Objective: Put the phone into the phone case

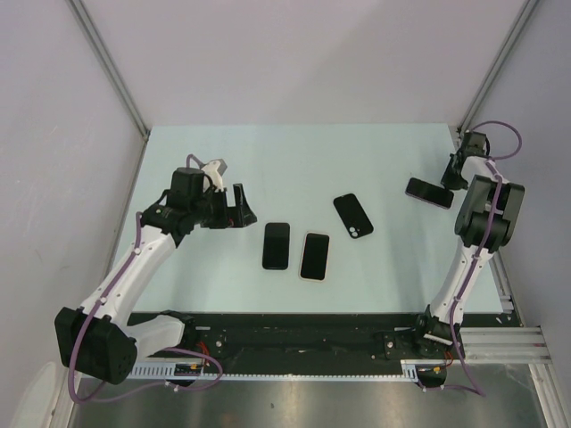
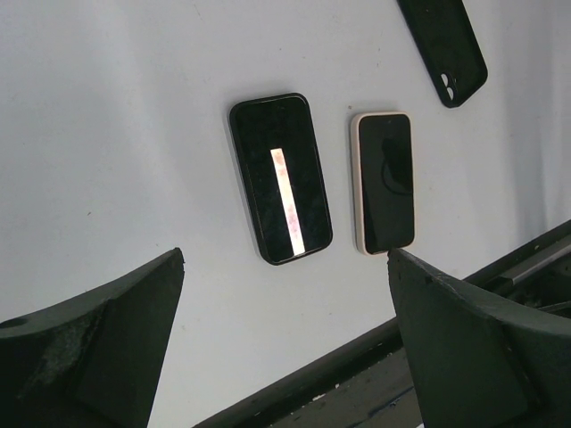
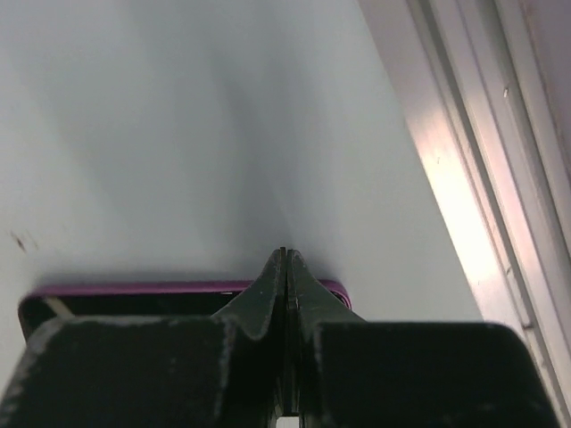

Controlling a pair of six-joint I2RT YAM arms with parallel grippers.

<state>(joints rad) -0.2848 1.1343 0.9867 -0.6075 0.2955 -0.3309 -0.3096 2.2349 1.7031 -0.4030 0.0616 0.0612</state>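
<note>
There are two phones, a black phone and a pale-rimmed phone, one black phone case, and one purple-rimmed slab.

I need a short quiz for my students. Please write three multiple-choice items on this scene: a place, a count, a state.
1. Where lies the purple-edged phone? A) by the right end effector B) between the arm bases C) at the far left corner
2. How many phone-shaped things lie on the table? A) two B) four C) six
3. The left end effector is: A) shut B) open and empty C) shut on a phone
Key: 1A, it lies at the right arm's tip; 2B, black phone, pale-edged phone, black case, purple one; 3B, fingers wide apart, nothing between.
</note>
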